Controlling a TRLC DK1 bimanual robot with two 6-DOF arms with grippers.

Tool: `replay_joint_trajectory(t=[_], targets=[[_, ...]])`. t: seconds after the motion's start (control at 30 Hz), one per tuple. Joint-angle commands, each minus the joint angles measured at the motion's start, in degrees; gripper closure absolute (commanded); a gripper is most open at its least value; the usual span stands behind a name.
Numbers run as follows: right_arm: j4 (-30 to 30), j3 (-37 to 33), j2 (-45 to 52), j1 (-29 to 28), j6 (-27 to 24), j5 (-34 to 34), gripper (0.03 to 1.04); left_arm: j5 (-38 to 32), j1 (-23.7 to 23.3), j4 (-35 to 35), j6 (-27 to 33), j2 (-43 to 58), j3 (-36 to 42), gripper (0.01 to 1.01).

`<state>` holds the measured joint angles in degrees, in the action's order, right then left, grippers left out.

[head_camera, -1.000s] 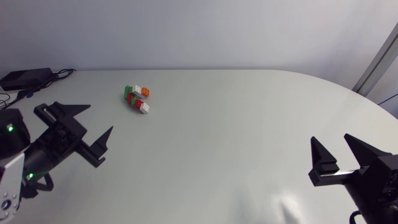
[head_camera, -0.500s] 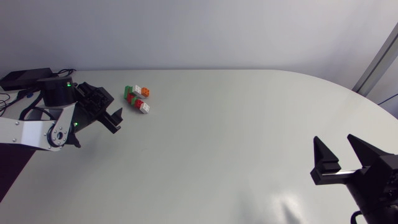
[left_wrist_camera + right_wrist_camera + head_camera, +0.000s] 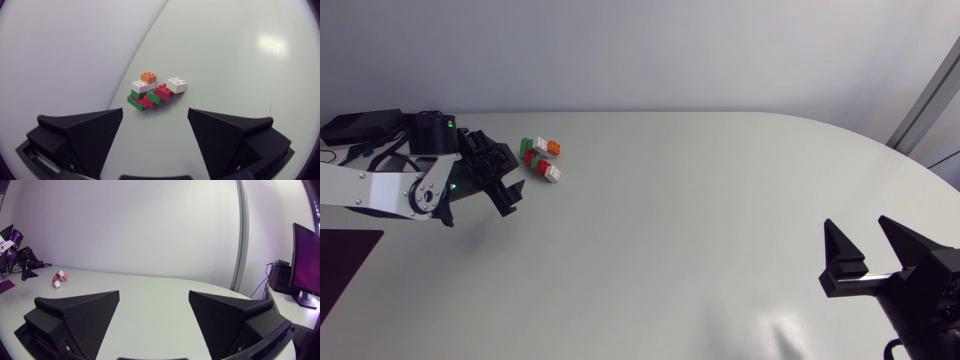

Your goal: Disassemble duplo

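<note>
Two arms are over the table (image 3: 700, 200), and neither has hold of anything. My left gripper (image 3: 516, 182) sits near the far left part of the table, its fingers spread wide with nothing between them. The duplo (image 3: 541, 159) lies just beside it, towards the table's far edge, and is not touched.

From the left wrist the left gripper (image 3: 155, 114) looks straight at the duplo (image 3: 156, 91) – the cluster lies ahead of the open fingers, in line with the gap and apart from both. It is a small clump of bricks stuck together: green and red ones low down, a white one with an orange one on it at one end, and another white one jutting out at the other.

My right gripper (image 3: 855, 228) is at the near right of the table, well apart from the bricks. Its fingers are wide apart too – nothing is held. From the right wrist the right gripper (image 3: 154, 295) looks across the table, and the duplo (image 3: 59, 278) shows as a small speck far ahead and off to one side, too small for detail.
</note>
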<state>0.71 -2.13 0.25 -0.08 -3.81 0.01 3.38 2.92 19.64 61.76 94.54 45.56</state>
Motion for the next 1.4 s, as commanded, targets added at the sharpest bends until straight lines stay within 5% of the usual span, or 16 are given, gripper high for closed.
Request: replay_joint_trajectory(t=[0.0, 0.43, 0.87, 1.37], targets=[[-0.89, 2.13, -0.6, -0.54, 1.35, 0.25, 0.07, 0.75, 0.6, -0.92, 4.95, 2.93, 2.43, 0.12], [-0.89, 2.13, -0.6, -0.36, 1.44, 0.25, 0.07, 0.58, 1.83, -3.91, 9.61, 8.55, 7.53, 0.118], [-0.8, 2.13, -0.6, -0.8, 1.35, 0.6, 0.07, -5.13, 6.84, -2.85, 5.3, 20.07, 16.84, 0.12], [-0.8, 2.13, -0.6, -2.12, 1.35, 0.6, 0.07, -6.8, 4.2, -3.99, 4.51, 24.99, 22.47, 0.164]])
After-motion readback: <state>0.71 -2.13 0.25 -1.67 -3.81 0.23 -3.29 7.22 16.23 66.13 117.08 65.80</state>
